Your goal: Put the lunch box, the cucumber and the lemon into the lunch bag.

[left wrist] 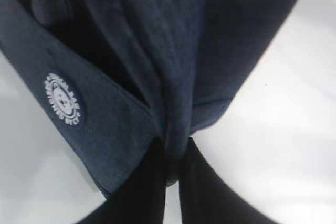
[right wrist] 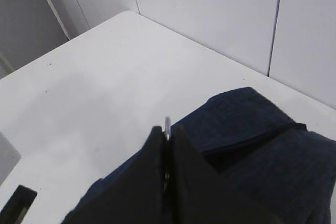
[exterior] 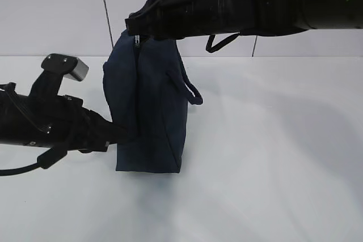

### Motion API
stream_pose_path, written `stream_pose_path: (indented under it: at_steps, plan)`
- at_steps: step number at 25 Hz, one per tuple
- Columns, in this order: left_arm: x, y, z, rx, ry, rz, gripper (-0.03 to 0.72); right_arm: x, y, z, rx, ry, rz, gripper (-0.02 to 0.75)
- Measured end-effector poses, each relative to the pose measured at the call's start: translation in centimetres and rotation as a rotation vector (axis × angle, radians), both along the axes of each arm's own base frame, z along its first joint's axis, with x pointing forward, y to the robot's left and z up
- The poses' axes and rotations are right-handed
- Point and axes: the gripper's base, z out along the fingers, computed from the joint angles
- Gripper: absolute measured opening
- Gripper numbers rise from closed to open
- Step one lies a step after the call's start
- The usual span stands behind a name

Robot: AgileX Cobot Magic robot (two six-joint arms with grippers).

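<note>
Boxy dark navy fabric lunch bag point(exterior: 148, 106) stands upright on white table point(exterior: 272, 157), left of centre, strap handle point(exterior: 190, 86) hanging on right side. My left gripper point(left wrist: 173, 153): jaws pressed together, pinching fold of bag fabric low on bag's left side. My right gripper point(right wrist: 167, 135): jaws closed on silver ring zipper pull point(right wrist: 167, 125) at bag top. White round logo patch point(left wrist: 63, 99) visible on fabric.

My left gripper point(left wrist: 172, 156) comes in from the lower left of the frame, and its two fingers are pinched tight on a fold of the lunch bag point(exterior: 148, 106). My right gripper point(right wrist: 167, 135) reaches across the top of the frame from the right, fingers squeezed together on the silver zipper pull point(right wrist: 167, 125).
</note>
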Motion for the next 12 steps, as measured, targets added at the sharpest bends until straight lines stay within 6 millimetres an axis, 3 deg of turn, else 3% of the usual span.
stream_pose_path:
  at_steps: [12]
  plan:
    - [-2.6, -3.3, -0.5, 0.022, 0.023, -0.095, 0.015, 0.2, -0.2, 0.0, 0.016, 0.011, -0.036, 0.020]
